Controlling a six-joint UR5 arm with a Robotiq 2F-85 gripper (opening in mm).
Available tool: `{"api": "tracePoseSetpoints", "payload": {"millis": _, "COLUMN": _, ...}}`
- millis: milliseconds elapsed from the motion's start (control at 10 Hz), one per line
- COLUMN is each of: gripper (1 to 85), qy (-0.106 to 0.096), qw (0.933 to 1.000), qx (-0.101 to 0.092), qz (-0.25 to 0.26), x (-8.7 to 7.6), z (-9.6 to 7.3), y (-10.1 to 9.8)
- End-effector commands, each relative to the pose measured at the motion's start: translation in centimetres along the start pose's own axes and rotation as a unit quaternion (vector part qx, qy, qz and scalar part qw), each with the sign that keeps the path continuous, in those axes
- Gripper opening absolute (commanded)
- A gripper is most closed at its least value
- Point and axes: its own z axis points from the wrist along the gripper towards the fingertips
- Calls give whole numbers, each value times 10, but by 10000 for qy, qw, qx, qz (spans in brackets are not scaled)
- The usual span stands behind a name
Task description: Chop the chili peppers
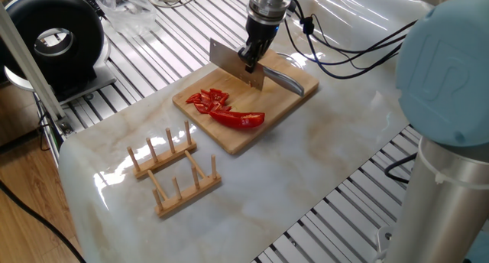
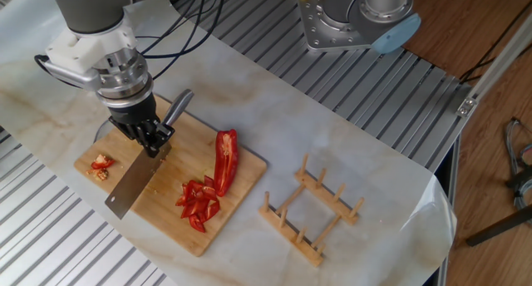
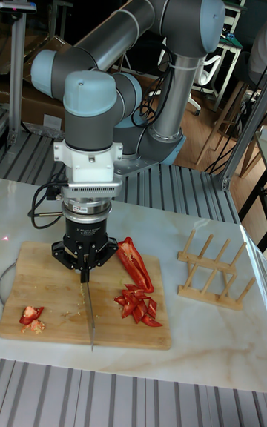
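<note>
**Cleaver held over the board, one pepper half uncut**

The marble-patterned tabletop [image 2: 349, 136] carries everything, with ribbed metal rails showing around its edges. The grey arm [image 3: 111, 49] bends down from its base at the back and ends directly above the wooden cutting board [image 2: 237, 199], which sits near one end of the top.

The gripper [image 2: 150, 140] has its fingers closed tight on the blade of a cleaver [image 2: 133, 184], near its handle. In the tall view the blade [image 3: 90, 313] appears edge-on as a thin vertical line running toward the board's front edge; whether its edge touches the wood cannot be told. The cleaver's grey handle sticks out over the board just behind the gripper.

A wooden rack [image 2: 312, 211] with upright pegs stands on the tabletop, well apart from the board (in one fixed view it appears as two joined peg rows).

The chili peppers [image 2: 224, 157] lie on the board beside the blade: one long glossy red half is whole, its hollow side up, and touching its narrower end is a pile of cut red pieces [image 2: 199, 203]. On the other side of the blade, near the board's far corner, sit a few small scraps [image 2: 101, 165], red and pale.
</note>
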Motion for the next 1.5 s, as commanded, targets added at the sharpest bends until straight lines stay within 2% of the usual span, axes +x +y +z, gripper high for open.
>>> {"api": "tracePoseSetpoints", "payload": {"millis": 0, "gripper": 13, "qy": -32, "qw": 10000, "qx": 10, "qz": 18, "x": -2, "z": -2, "y": -2}}
{"api": "tracePoseSetpoints", "payload": {"millis": 1400, "gripper": 13, "qy": -120, "qw": 9995, "qx": 222, "qz": -188, "x": -6, "z": -3, "y": -16}}
